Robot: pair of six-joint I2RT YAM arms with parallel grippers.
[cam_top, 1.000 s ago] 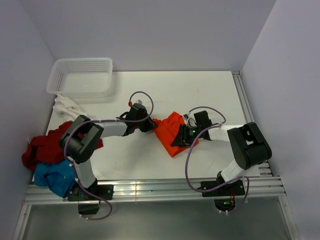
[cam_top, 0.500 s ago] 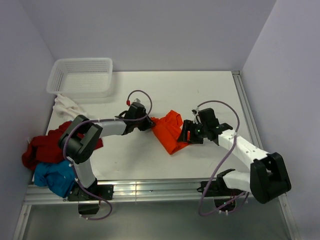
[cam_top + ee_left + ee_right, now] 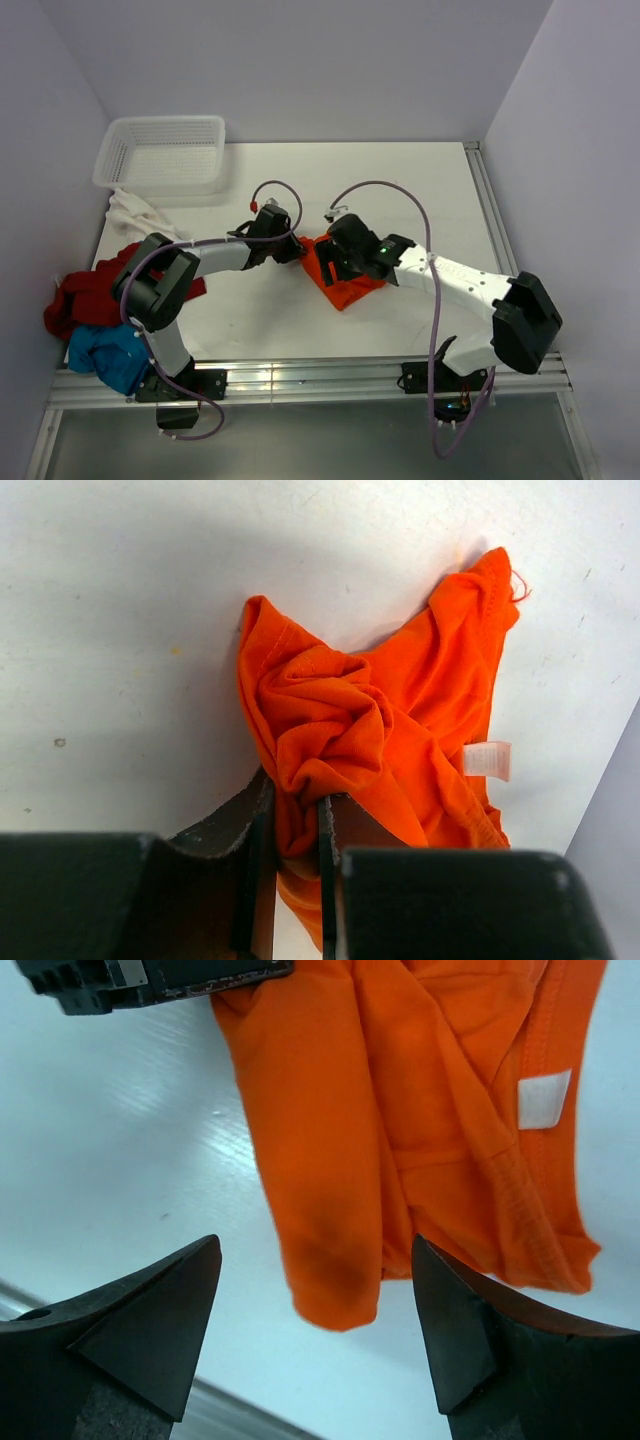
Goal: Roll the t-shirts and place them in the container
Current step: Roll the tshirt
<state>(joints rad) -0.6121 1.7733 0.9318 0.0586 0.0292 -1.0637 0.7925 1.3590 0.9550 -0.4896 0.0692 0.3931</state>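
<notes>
Left gripper (image 3: pixel 293 825) clamped a fold of the orange t-shirt (image 3: pixel 390 710); right gripper (image 3: pixel 315 1260) gaped, jaws straddling its edge from above

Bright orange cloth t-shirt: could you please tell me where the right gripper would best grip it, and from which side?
Probably the rounded folded end of the bright orange cloth t-shirt, from straight above. It lies flat on the white table, away from the bunch the left gripper pinches, and the open right gripper hangs astride it.
</notes>
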